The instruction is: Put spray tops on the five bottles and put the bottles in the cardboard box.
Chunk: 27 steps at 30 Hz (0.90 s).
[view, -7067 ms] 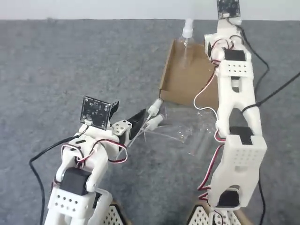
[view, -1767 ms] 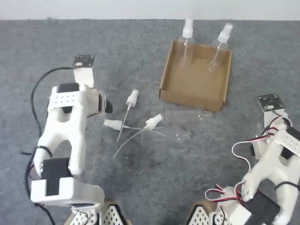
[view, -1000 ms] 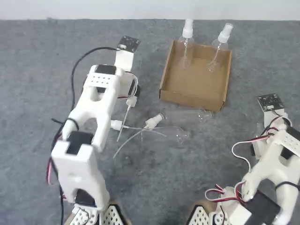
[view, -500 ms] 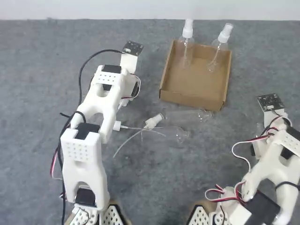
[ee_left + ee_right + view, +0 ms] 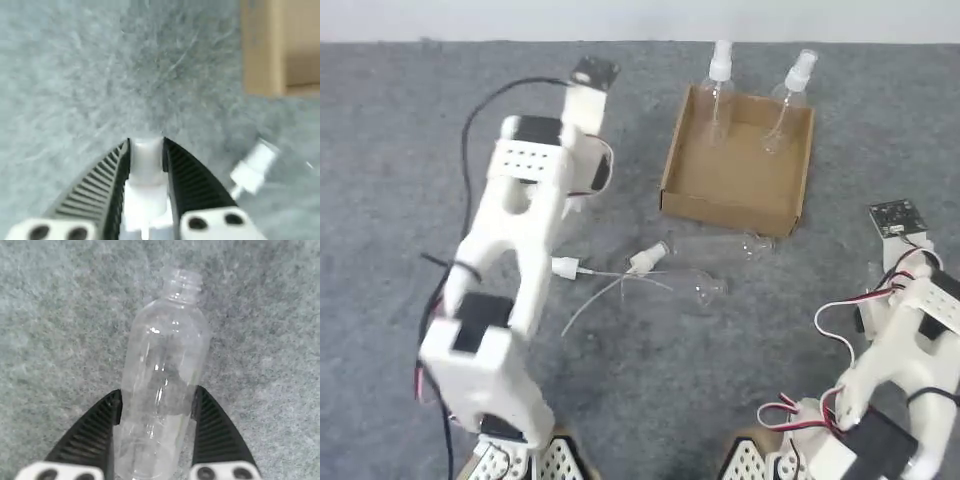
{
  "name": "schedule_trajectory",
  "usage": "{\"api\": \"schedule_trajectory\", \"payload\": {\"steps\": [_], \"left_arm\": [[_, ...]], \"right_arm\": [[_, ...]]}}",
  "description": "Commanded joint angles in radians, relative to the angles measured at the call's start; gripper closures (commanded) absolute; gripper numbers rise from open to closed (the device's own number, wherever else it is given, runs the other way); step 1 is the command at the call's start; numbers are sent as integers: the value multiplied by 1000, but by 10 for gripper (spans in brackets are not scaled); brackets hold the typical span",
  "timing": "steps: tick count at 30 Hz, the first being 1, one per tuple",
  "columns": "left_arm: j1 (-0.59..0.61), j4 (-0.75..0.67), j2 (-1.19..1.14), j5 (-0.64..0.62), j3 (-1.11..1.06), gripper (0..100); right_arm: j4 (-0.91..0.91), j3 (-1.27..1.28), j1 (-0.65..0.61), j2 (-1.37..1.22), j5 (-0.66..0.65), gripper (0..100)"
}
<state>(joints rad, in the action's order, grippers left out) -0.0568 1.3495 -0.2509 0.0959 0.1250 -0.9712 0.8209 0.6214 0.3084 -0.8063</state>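
My left gripper (image 5: 146,142) is shut on a white spray top (image 5: 146,170), held above the grey mat; in the high view this gripper (image 5: 585,195) is left of the cardboard box (image 5: 735,170). Two capped bottles (image 5: 717,90) (image 5: 790,95) stand in the box's far end. On the mat lie two more spray tops (image 5: 565,267) (image 5: 648,258) with thin tubes, and two clear uncapped bottles (image 5: 705,288) (image 5: 750,243). My right gripper (image 5: 156,395) holds a clear open-necked bottle (image 5: 167,375) between its fingers, low over the mat at the near right.
The right arm (image 5: 905,310) is folded back at the near right corner. Another spray top (image 5: 252,167) and the box wall (image 5: 280,50) show past the left fingers. Open grey mat lies at the far left and in the near middle.
The left arm swung over to the spray top lying left of the box, shut on it and lifted it off the mat. The right arm has moved down to the near right.
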Motion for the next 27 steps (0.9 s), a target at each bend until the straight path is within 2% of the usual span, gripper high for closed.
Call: {"api": "schedule_trajectory", "payload": {"steps": [1,6,14,23,27], "left_arm": [[12,103,273,-54,-13,987],[-25,48,499,-66,-294,987],[-40,-222,821,-114,-776,987],[-52,-427,891,-150,-1021,987],[-69,-460,893,-157,-1069,987]], "right_arm": [[13,2,7,-5,-9,963],[5,2,5,-5,-6,963],[4,2,12,4,-8,968],[5,2,12,4,-3,968],[2,2,12,-7,-3,968]]}}
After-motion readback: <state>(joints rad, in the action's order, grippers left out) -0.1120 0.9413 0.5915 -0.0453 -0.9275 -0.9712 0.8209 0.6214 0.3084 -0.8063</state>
